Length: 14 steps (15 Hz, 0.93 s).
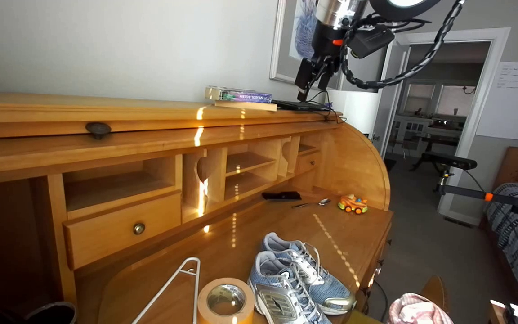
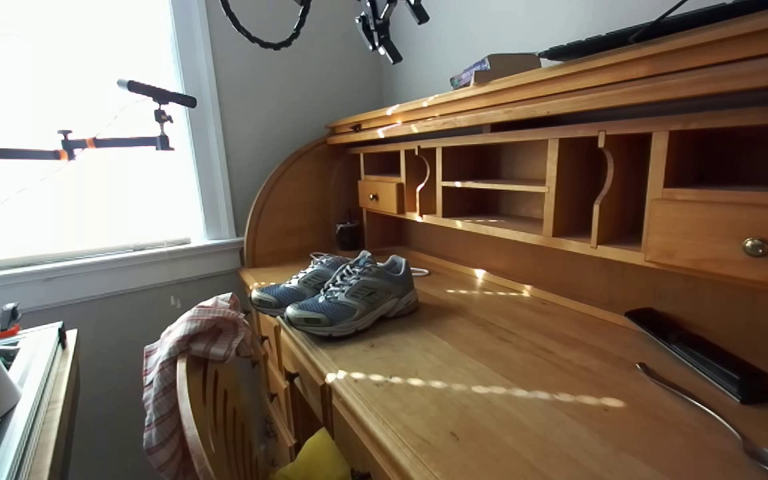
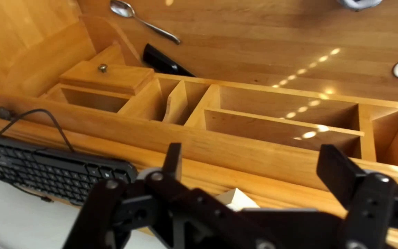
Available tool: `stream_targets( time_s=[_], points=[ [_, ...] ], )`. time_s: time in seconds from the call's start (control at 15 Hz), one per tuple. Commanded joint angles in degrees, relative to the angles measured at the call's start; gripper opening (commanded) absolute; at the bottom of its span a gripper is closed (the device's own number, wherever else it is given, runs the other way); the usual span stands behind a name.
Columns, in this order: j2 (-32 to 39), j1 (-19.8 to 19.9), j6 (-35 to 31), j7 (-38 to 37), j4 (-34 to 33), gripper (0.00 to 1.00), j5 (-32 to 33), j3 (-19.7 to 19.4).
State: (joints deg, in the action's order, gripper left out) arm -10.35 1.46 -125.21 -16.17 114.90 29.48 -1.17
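Gripper (image 3: 250,152) hangs empty above the desk (image 3: 247,45), fingers spread. In the wrist view the keyboard (image 3: 54,169) lies left of it, lengthwise along the desk's top; a book (image 3: 237,200) shows one pale corner beneath.

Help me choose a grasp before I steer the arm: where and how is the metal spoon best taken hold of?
The metal spoon is probably best gripped mid-handle, from above, leaning in from the side opposite the pigeonholes, jaws closing across its slim width. It lies low on the desktop, its bowl wider and rounded, and a long black object lies on the pigeonhole side.
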Motion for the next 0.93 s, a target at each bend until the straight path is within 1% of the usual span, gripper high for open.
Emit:
stream_targets(
  time_s=[0.0,0.27,0.53,0.6,0.87],
  points=[
    [-3.5,1.0,-2.4,1.3,5.1,1.0,-7.9,-0.9],
    [-4.7,1.8,-3.4,2.4,8.1,1.0,-12.9,-1.6],
    [-5.6,2.5,-4.1,2.8,10.8,1.0,-13.5,-1.4],
    [-3.5,2.8,-2.1,1.4,7.5,1.0,-12.0,-0.6],
    [-3.4,2.9,-2.1,1.5,7.5,1.0,-12.0,-0.4]
  ],
)
